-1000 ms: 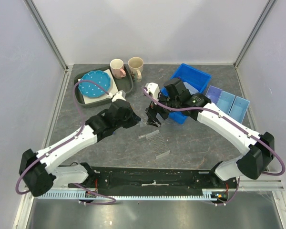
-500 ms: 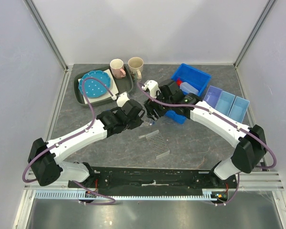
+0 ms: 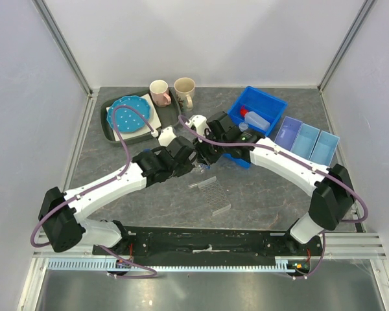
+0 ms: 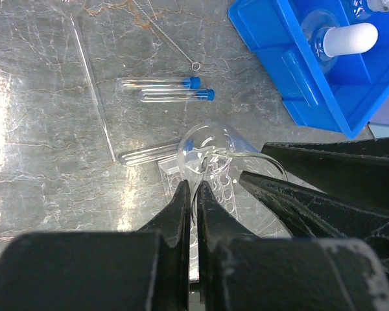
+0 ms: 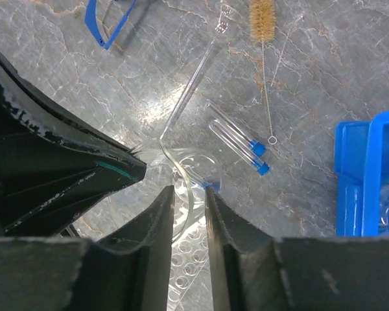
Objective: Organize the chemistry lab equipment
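Left gripper (image 4: 193, 189) clenched on the rim of the small clear glass beaker (image 4: 215, 144), the thin wall pinched between its black fingers (image 4: 178, 210). Right gripper (image 5: 190, 194) part-open with a narrow gap, straddling the same rim; glass stands between the jaws with space either side, no firm contact seen. Beaker mid-table over the clear plastic tube rack (image 5: 189, 278); lifted clear of it. Two blue-capped clear tubes (image 4: 165, 83) lie near it on the grey marbled table (image 4: 45, 142).
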{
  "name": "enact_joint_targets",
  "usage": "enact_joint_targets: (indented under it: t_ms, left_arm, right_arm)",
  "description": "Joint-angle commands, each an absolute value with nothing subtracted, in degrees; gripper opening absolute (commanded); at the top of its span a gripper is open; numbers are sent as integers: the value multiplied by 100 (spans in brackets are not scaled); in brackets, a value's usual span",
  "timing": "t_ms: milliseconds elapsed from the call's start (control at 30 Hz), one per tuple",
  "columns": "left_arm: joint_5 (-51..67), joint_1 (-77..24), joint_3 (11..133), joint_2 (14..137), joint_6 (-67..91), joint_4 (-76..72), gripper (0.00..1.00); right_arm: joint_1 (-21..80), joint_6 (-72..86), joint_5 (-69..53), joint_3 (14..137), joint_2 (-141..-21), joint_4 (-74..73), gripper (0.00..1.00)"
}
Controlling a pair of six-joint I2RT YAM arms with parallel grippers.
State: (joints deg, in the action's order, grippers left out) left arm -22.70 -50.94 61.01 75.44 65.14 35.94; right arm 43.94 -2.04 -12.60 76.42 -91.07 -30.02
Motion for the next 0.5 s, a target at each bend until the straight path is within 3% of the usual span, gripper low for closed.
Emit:
enact_joint_targets:
  t_ms: [0, 167, 333, 467]
  left_arm:
    - [-2567, -5133, 6267, 7401, 6645, 3147, 2]
    - [-2435, -5133, 6012, 7164, 6426, 2787, 2]
    - [-2171, -5133, 5390, 6602, 6232, 1935, 7]
    - [-1987, -5124, 5081, 6294, 6065, 1530, 27]
  right_arm:
    - [4368, -141, -1151, 7857, -9272, -3076, 28]
    - [4359, -97, -1283, 7857, -9299, -3094, 16]
    - [4333, -79, -1520, 7796, -9281, -3085, 12]
    - [4176, -35, -1906, 7796, -9273, -3059, 9]
